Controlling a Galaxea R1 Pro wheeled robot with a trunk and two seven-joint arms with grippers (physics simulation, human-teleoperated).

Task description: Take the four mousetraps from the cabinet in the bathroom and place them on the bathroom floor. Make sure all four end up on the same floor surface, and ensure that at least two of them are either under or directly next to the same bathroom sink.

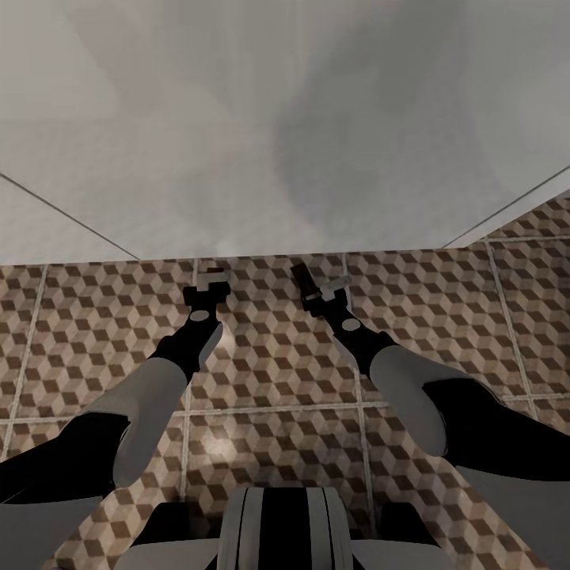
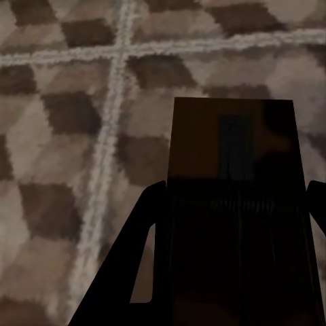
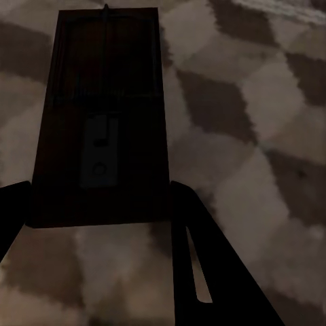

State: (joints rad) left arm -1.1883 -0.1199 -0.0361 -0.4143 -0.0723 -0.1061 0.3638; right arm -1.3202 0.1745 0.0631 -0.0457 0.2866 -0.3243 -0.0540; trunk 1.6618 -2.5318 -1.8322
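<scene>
Fingers of both grippers are narrowed onto a trap each. In the right wrist view a dark brown flat rectangular wooden mousetrap [image 3: 102,115] with wire and a pale metal catch runs lengthwise out from between the two black fingers [image 3: 204,265], its near end pinched between them and its long axis in line with them. The left wrist view shows a second dark flat rectangular board [image 2: 234,142] seated the same way between the left fingers [image 2: 139,265]; I take it for another mousetrap, though it is too shadowed to make out its wire.

From the head view, the right gripper [image 1: 336,291] carries its trap [image 1: 302,279] angled far and to the left, while the left gripper [image 1: 212,286] points straight away, its load hard to make out there. Both hang over the tiled bathroom floor [image 1: 269,380] with its brown, beige and cream cube pattern, close to where it meets the pale grey box-like fixture on the far side. Whether either trap touches the tiles I cannot tell.

What matters next is the gap downward: each trap lies flat-side toward the floor, so a short lowering and release would likely set it down.
</scene>
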